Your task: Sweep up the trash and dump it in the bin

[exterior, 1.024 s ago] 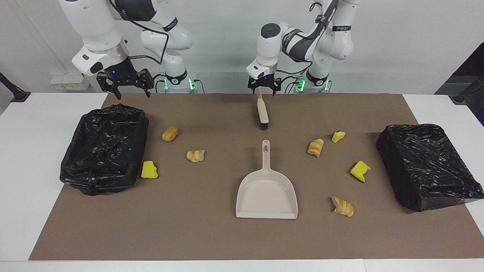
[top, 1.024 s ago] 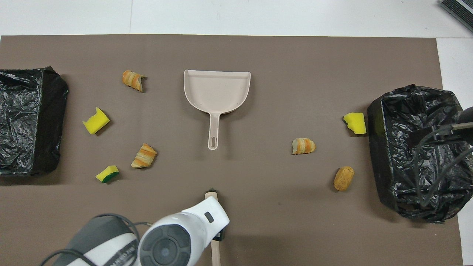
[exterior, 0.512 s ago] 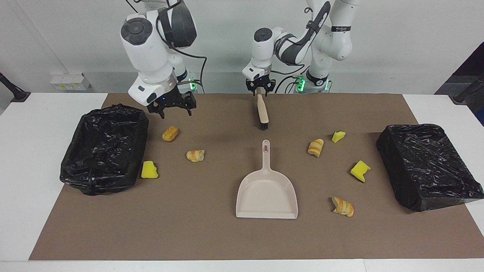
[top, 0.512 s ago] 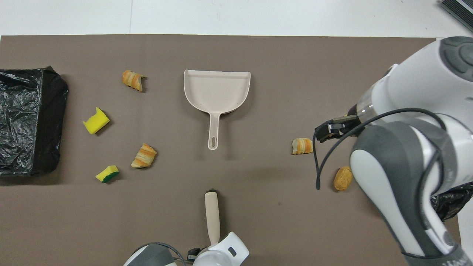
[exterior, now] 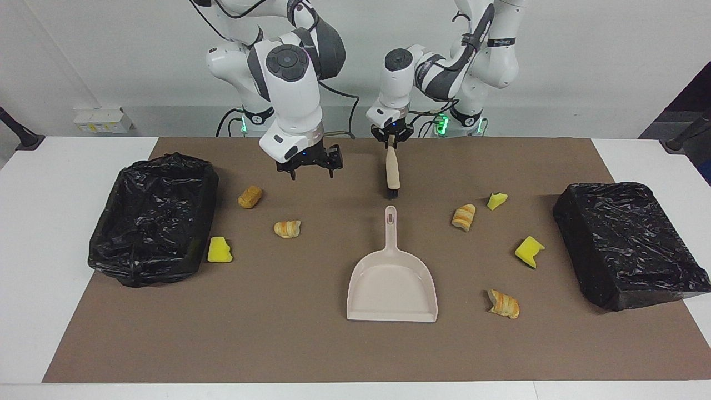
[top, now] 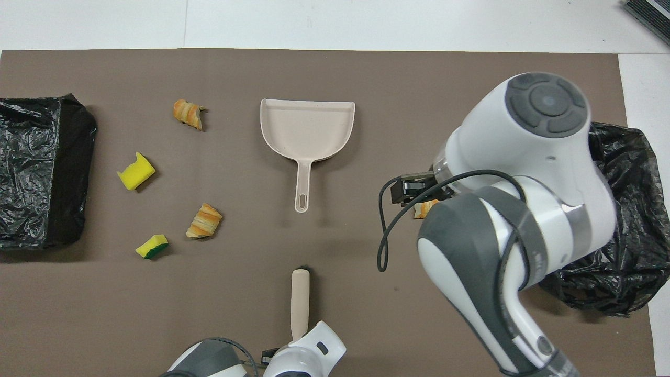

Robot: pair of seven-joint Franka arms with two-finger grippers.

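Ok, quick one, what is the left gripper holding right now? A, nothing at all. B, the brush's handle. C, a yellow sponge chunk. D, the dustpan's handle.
B: in the facing view the left gripper is shut on the top of the brush handle, bristles pointing down at the mat, while the dustpan lies untouched, farther from the robots than the brush.

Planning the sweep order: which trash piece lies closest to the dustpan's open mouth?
The striped bread piece toward the left arm's end, beside the dustpan mouth's corner. The others lie level with its handle or nearer the robots.
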